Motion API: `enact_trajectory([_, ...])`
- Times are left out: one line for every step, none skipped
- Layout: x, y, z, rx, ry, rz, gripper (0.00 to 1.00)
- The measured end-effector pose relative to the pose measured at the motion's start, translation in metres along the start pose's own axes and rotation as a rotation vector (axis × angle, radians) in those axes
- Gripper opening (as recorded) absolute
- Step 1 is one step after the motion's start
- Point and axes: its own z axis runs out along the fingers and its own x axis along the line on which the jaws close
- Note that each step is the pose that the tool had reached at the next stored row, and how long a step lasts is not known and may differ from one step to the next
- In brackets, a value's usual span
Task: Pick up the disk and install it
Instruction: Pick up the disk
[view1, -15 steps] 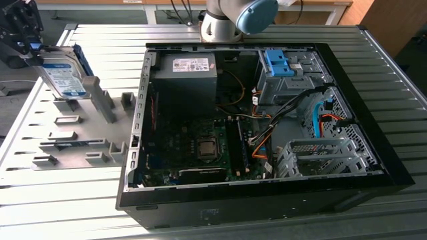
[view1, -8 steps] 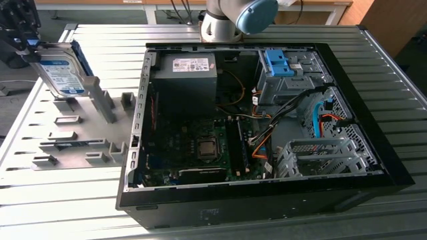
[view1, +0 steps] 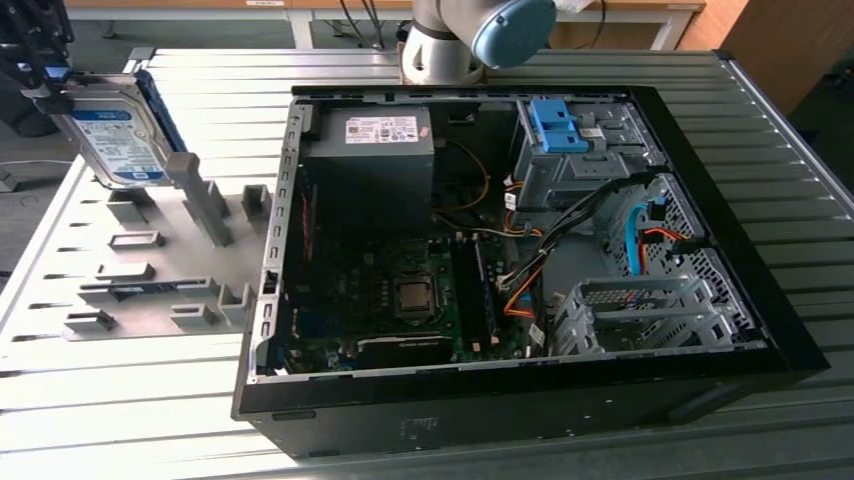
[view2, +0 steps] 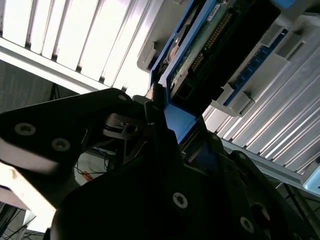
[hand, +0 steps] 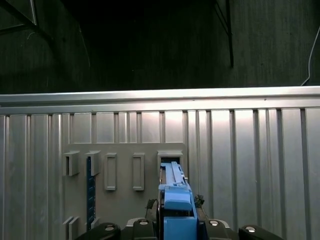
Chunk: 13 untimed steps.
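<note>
I make out dull silver metal on the flat rectangular silver disk (view1: 120, 135), its glossy paper label (view1: 127, 155) and smooth blue plastic rails (hand: 176, 197), shiny ribbed metal on the surface (view1: 214, 75), and matt grey plastic on the slotted holder plate (view1: 163, 272).

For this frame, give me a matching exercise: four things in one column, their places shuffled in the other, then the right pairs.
Things
1. disk
2. blue bracket
3. power supply
4. grey fixture plate

Places
A. flat on the slatted table, at the exterior view's left of the computer case
B. atop the drive cage inside the case
C. held upright in the gripper, over the plate
D. in the case's far corner, toward the exterior view's left

Pairs: 1-C, 2-B, 3-D, 4-A
</note>
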Motion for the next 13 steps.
enact_trajectory([0.0000, 0.0000, -0.0015, 0.0000, -0.0001, 0.000, 0.36])
enact_trajectory([0.0000, 0.0001, -0.0027, 0.0003, -0.0005, 0.000, 0.36])
enact_trajectory([0.0000, 0.0001, -0.0039, 0.0003, -0.0014, 0.000, 0.36])
enact_trajectory([0.0001, 0.0002, -0.0053, 0.0006, -0.0034, 0.000, 0.36])
enact_trajectory([0.0002, 0.0002, -0.0064, 0.0008, -0.0064, 0.000, 0.36])
enact_trajectory([0.0002, 0.0003, -0.0073, 0.0012, -0.0098, 0.000, 0.36])
enact_trajectory([0.0001, 0.0003, -0.0079, 0.0013, -0.0115, 0.000, 0.36])
enact_trajectory([0.0001, 0.0003, -0.0079, 0.0014, -0.0116, 0.000, 0.36])
enact_trajectory([0.0002, 0.0002, -0.0079, 0.0014, -0.0116, 0.000, 0.36])
enact_trajectory([0.0002, 0.0002, -0.0079, 0.0014, -0.0117, 0.000, 0.36])
enact_trajectory([0.0002, 0.0002, -0.0079, 0.0013, -0.0116, 0.000, 0.36])
enact_trajectory([0.0002, 0.0002, -0.0080, 0.0012, -0.0116, 0.000, 0.36])
enact_trajectory([0.0002, 0.0002, -0.0080, 0.0013, -0.0116, 0.000, 0.36])
